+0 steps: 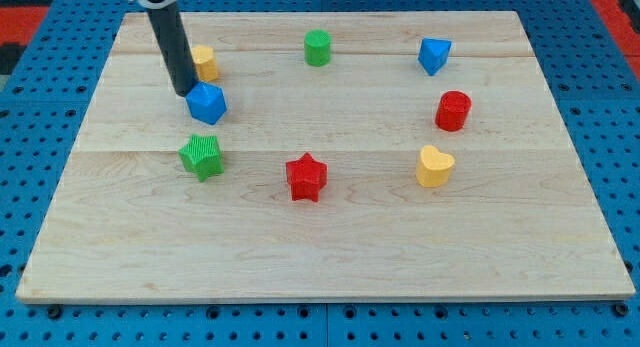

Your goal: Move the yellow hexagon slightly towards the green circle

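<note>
The yellow hexagon (205, 62) sits near the view's top left on the wooden board (330, 237), partly hidden behind my rod. The green circle (318, 47) stands to its right, near the top middle. My tip (186, 92) rests just below and left of the yellow hexagon, touching or nearly touching it, and right beside the upper left of a blue block (207, 104).
A green star (202, 155) lies below the blue block. A red star (306, 176) is at lower middle. A yellow heart (434, 166), a red cylinder (453, 110) and a blue block (434, 55) stand on the right.
</note>
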You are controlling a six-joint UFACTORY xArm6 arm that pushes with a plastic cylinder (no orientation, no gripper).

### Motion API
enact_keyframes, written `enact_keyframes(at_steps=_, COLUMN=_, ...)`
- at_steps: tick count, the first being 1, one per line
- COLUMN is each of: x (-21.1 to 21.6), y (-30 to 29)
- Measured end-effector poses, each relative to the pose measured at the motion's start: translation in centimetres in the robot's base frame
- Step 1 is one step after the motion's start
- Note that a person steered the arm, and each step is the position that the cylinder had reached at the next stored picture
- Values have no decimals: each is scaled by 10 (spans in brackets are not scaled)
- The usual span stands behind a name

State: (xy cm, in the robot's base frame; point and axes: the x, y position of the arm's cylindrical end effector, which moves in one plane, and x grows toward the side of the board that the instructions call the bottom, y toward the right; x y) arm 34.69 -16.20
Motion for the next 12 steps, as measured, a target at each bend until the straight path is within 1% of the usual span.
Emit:
enact_keyframes(at_steps=2, x=-14, y=-26)
enact_keyframes(at_steps=4, x=-27, y=-93)
enact_keyframes(at_steps=6, x=-48, y=-123)
enact_keyframes(at_steps=7, x=-34, y=-130)
enact_keyframes(at_steps=8, x=-26, y=-98)
enact_keyframes(at_steps=9, x=-33, y=-59)
enact_keyframes(at_steps=10, x=-47, y=-43)
enact_keyframes(at_steps=11, x=-47, y=-6)
enact_keyframes(at_steps=12, x=-55, y=7)
